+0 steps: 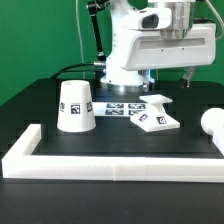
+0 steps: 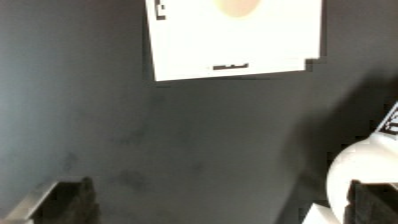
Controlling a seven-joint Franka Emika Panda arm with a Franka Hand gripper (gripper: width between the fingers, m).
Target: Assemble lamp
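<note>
Nothing is joined yet. The base (image 1: 155,118) lies flat on the table (image 1: 30,110), with the shade (image 1: 77,105) and bulb (image 1: 212,121) well apart on either side of it. The tool (image 2: 222,200) hovers above the base, fingers apart and empty.

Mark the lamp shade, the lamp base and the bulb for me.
lamp shade (image 1: 75,105): exterior view, middle of its side wall.
lamp base (image 1: 158,114): exterior view, its flat top face.
bulb (image 1: 212,122): exterior view, its round head.

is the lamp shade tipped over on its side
No, the shade stands upright in the exterior view, narrow end up.
</note>
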